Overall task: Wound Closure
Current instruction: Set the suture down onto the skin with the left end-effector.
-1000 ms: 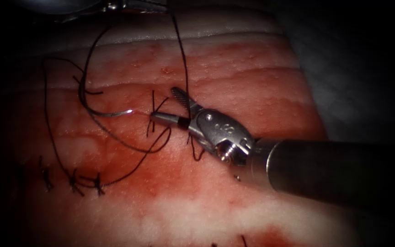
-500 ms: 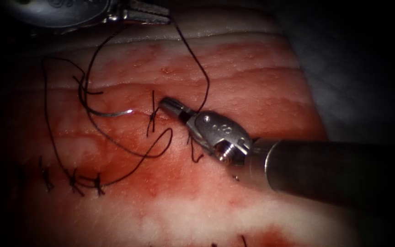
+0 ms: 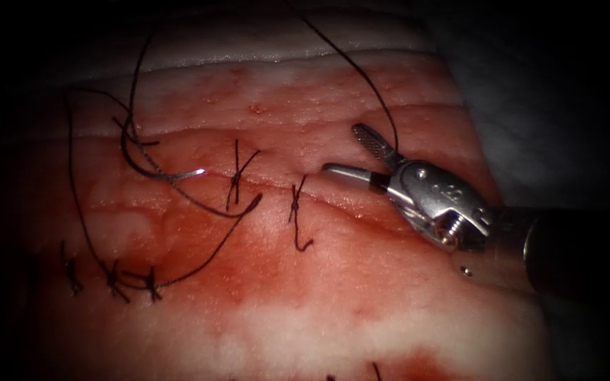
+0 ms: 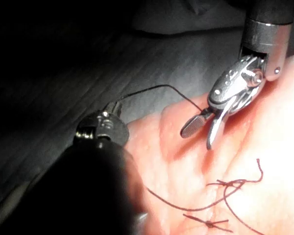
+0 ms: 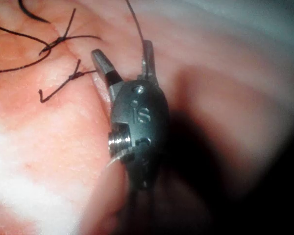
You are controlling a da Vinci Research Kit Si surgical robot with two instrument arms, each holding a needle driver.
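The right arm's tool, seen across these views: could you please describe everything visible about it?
The right arm's tool is a small wristed needle driver of shiny metal on a dark shaft, entering from the endoscope view's right. Its two jaws stand open in a V, one showing a ridged inner face, and they hold nothing. It hovers over the tissue, right of the knotted stitch. A strand of thread runs down to the base of its jaws, seemingly touching there. The left wrist view shows it too.

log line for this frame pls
right pincer: open, holds nothing, thread runs between its jaws | left pincer: shut on thread | needle: free, lying on tissue left of the knots
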